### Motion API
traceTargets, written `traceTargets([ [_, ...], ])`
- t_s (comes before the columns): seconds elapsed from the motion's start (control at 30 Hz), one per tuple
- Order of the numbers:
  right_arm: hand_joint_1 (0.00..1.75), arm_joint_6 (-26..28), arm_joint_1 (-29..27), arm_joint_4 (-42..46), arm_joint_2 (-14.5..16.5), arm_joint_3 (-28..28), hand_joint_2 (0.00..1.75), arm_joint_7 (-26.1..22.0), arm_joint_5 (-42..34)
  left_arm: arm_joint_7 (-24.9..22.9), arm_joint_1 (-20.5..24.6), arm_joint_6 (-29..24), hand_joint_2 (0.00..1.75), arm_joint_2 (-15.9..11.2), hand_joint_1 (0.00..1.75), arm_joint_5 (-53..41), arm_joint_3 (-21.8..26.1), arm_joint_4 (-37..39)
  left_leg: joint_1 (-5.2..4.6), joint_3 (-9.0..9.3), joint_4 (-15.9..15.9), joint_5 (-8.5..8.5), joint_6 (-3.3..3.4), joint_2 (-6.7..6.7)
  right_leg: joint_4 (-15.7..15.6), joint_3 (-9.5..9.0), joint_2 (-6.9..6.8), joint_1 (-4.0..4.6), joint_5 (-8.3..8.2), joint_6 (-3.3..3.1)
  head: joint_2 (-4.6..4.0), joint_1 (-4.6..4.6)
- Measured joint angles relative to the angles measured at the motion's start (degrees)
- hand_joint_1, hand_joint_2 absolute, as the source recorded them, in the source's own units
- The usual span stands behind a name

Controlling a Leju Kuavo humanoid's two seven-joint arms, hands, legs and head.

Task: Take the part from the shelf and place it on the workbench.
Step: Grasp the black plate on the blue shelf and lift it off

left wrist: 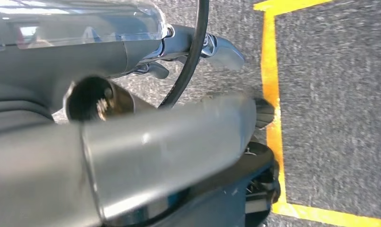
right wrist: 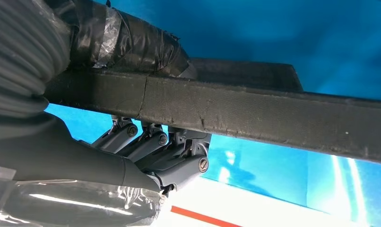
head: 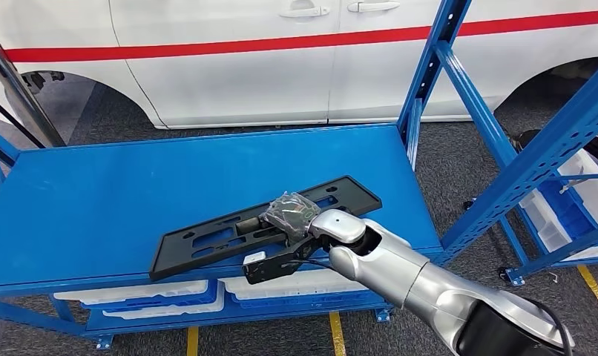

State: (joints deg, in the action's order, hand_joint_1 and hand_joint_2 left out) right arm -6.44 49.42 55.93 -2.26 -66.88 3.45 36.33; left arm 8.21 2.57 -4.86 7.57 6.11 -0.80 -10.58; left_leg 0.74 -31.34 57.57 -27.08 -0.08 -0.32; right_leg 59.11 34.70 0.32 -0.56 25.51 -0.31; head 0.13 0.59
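**Right hand grips the part on the blue desk**

Head view: the long black part point(head: 229, 230) lies slantwise on the blue desk point(head: 133, 193), near its front edge, with the right hand point(head: 287, 215) gripping its middle.

Right wrist view: the fingers point(right wrist: 151, 146) are curled under the part's edge.

Left wrist view: the left hand's point(left wrist: 155, 142) fingers are too blurred to tell.

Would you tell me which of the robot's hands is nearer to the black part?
Right. The right hand grips the black part at its near edge on the blue workbench; the left hand hangs over the floor.
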Motion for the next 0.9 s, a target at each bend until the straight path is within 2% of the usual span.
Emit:
traceTargets([
  [0.27, 1.75, 2.2, -1.8, 1.6, -1.1, 0.2, 1.75, -0.6, 1.8, 0.6, -0.1, -0.3, 1.75, -0.2, 0.00, -1.4, 0.0, 0.0, 0.00, 0.00, 0.0, 0.00, 0.00, 0.00, 0.0, 0.00, 0.00, 0.00, 0.00, 0.00, 0.00, 0.00],
  [0.9, 1.75, 2.4, -2.7, 2.6, -1.6, 0.7, 1.75, -0.8, 2.5, 0.0, -0.1, -2.1, 1.75, -0.8, 0.00, -2.2, 0.0, 0.0, 0.00, 0.01, 0.0, 0.00, 0.00, 0.01, 0.0, 0.00, 0.00, 0.00, 0.00, 0.00, 0.00, 0.00],
])
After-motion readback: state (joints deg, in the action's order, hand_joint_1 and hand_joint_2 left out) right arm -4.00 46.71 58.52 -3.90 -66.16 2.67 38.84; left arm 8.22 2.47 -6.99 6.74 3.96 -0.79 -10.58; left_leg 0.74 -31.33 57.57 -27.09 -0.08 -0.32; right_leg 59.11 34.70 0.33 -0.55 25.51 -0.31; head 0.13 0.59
